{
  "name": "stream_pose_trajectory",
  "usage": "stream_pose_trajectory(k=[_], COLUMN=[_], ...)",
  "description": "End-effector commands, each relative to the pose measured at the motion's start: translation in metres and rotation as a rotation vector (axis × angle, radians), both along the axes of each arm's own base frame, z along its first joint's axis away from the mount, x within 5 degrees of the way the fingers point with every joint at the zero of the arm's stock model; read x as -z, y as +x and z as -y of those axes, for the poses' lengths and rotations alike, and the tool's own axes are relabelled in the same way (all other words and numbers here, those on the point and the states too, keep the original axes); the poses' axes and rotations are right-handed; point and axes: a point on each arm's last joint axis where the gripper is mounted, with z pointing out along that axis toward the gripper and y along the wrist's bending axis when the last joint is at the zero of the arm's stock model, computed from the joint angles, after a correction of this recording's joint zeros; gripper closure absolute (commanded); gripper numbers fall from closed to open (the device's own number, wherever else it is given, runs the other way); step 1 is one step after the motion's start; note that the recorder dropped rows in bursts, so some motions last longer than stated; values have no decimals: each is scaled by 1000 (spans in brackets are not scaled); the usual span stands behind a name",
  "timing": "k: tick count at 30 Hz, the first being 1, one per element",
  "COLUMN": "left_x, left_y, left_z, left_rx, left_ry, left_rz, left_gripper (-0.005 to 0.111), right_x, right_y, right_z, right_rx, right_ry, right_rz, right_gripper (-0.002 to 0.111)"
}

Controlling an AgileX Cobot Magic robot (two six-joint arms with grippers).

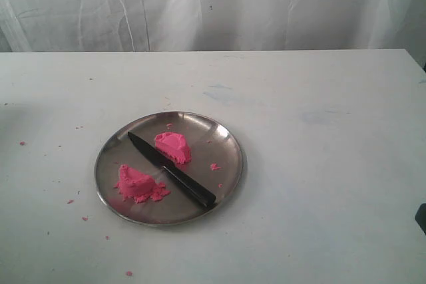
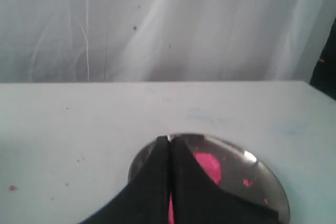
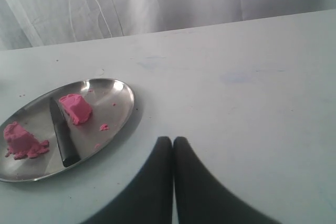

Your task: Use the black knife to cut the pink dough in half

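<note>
Evidently the pink dough [image 1: 172, 147] is lying halved, the black knife [image 1: 172, 169] resting between; both grippers [image 2: 169, 145] [image 3: 172, 142] are sitting clenched, empty, well clear.

lab test bench | white table [image 1: 319, 164] | white curtain backdrop [image 1: 266, 4]

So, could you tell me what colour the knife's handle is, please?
Black, like its blade. The knife lies on the plate between the two dough halves, clearest in the exterior view.
</note>
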Motion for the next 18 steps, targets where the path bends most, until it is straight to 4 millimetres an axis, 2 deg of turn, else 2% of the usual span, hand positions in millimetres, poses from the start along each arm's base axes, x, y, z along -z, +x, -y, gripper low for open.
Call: stream_pose_trajectory(k=[1,6,14,18], left_x=[22,43,81,81], left_y=[-9,-16,-22,-21], left_z=[-1,-8,-18,-19], left_rx=[-19,-95,-207,-218], left_ry=[-46,17,-4,-1], left_rz=[-230,-225,-213,-187], left_gripper=[107,107,107,107], right_x=[1,1,1,1], right_y=[0,0,0,0], right_z=[1,1,1,1], right_rx=[7,7,7,7], right_ry=[-9,-9,-9,-9], right_rz=[9,9,9,9], right_gripper=[108,108,108,108])
